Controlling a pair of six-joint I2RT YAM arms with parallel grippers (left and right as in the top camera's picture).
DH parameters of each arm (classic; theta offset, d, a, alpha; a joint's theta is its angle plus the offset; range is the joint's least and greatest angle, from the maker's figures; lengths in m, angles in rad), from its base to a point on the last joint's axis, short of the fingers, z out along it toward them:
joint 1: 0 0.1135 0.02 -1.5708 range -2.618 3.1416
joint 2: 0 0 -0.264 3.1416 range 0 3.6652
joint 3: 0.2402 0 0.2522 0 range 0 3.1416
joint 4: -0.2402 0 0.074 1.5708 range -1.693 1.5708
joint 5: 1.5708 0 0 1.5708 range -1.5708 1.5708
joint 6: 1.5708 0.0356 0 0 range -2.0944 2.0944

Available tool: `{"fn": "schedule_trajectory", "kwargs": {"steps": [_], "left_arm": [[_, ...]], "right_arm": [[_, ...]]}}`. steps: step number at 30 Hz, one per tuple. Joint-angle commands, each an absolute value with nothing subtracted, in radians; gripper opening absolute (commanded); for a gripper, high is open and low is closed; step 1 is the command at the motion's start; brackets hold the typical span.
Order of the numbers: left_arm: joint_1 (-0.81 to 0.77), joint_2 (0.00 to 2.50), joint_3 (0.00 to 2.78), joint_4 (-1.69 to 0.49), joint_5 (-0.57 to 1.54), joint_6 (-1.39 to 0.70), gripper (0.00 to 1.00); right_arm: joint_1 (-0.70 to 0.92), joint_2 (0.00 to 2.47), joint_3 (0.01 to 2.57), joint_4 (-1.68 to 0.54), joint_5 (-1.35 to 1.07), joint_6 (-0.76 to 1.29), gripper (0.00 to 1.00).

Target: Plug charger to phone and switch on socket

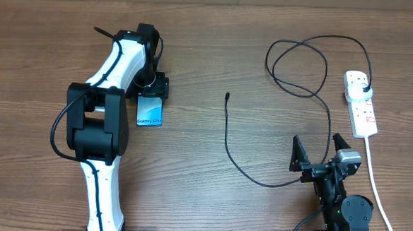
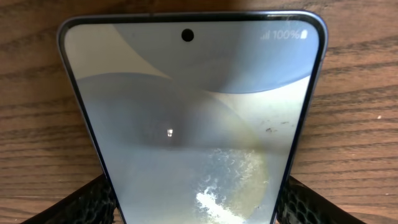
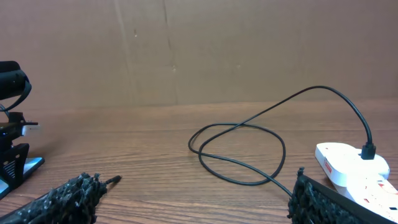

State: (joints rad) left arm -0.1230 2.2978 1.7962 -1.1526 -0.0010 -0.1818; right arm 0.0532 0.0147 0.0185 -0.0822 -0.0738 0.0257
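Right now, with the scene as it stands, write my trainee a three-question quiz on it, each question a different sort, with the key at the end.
1. True or false: the charger has its plug in the socket.
2. Pick one. The charger's connector tip is: A) in the phone; B) loose on the table, apart from the phone; C) pushed into the socket.
3. Fill in: the phone lies between the fingers of the ____ gripper.
Key: 1 true; 2 B; 3 left gripper.
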Motion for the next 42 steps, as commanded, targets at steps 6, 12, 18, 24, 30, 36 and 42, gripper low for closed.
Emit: {"fn": "schedule_trajectory", "kwargs": {"steps": [6, 12, 18, 24, 30, 36, 42], "left_arm": [[-0.131, 2.351, 1.784, -1.169, 0.041, -0.191, 0.77], [-0.131, 2.351, 1.784, -1.169, 0.041, -0.191, 0.77], [-0.131, 2.351, 1.784, -1.168, 0.042, -0.192, 0.77], [-0.131, 2.351, 1.784, -1.169, 0.042, -0.192, 0.77], [-0.131, 2.351, 1.784, -1.169, 0.044, -0.204, 0.77], [-0.131, 2.351, 1.784, -1.169, 0.045, -0.207, 0.77], [-0.131, 2.351, 1.784, -1.169, 0.045, -0.207, 0.77]], "right_arm": [[0.058, 0.003, 0.008, -0.077, -0.071, 0.029, 1.0], [0.058, 0.003, 0.008, -0.077, -0.071, 0.029, 1.0], [0.058, 0.003, 0.008, -0.077, -0.071, 0.029, 1.0], [0.058, 0.003, 0.008, -0.077, -0.071, 0.029, 1.0], [0.058, 0.003, 0.008, -0.077, -0.071, 0.029, 1.0], [0.058, 0.003, 0.008, -0.078, -0.071, 0.029, 1.0], [0.058, 0.003, 0.008, -0.078, -0.071, 0.029, 1.0]]}}
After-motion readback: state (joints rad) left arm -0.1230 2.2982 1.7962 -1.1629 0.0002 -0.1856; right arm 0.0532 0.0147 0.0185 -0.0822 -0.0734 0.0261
